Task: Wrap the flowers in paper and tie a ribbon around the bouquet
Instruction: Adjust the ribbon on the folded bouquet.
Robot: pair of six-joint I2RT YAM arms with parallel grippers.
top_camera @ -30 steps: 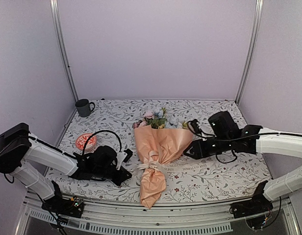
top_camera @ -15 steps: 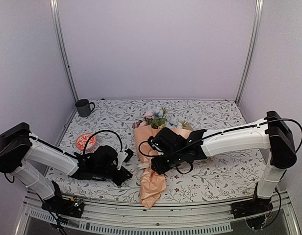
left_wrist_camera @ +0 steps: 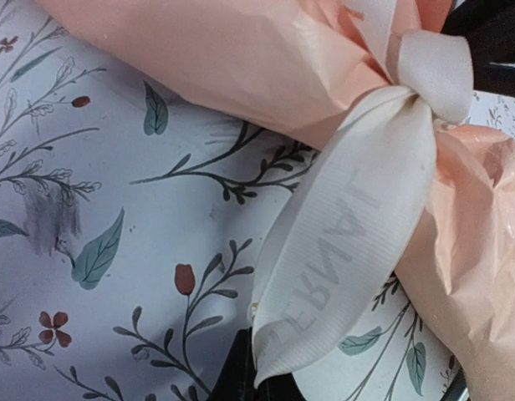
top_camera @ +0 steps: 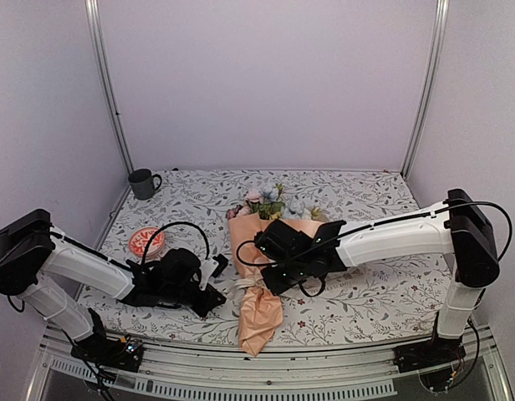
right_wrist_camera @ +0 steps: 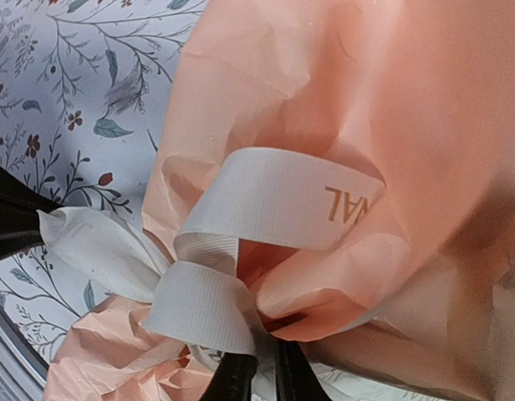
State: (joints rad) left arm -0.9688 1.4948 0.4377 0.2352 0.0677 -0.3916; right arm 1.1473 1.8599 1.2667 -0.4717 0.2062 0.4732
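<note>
The bouquet lies mid-table, with the flowers (top_camera: 266,202) at the far end and the peach-orange paper (top_camera: 259,322) cone pointing toward me. A cream-white ribbon (right_wrist_camera: 199,305) is knotted round the cone's narrow waist. My right gripper (top_camera: 268,280) is down on that knot. In the right wrist view its black fingers (right_wrist_camera: 239,380) stand nearly together, pinching a strand of ribbon under the knot. To the cone's left, my left gripper (top_camera: 216,269) is shut on the ribbon's (left_wrist_camera: 349,251) loose end, which runs up from its jaws to the knot against the paper (left_wrist_camera: 199,58).
A dark mug (top_camera: 142,183) stands at the far left corner. A red-and-white dish (top_camera: 146,241) sits just beyond my left arm. The leaf-patterned tablecloth (top_camera: 366,292) covers the table, and metal frame posts rise at both back corners.
My right arm has swung in from the right side onto the bouquet's knot, and its jaws have closed on the ribbon. The left arm has not moved.
</note>
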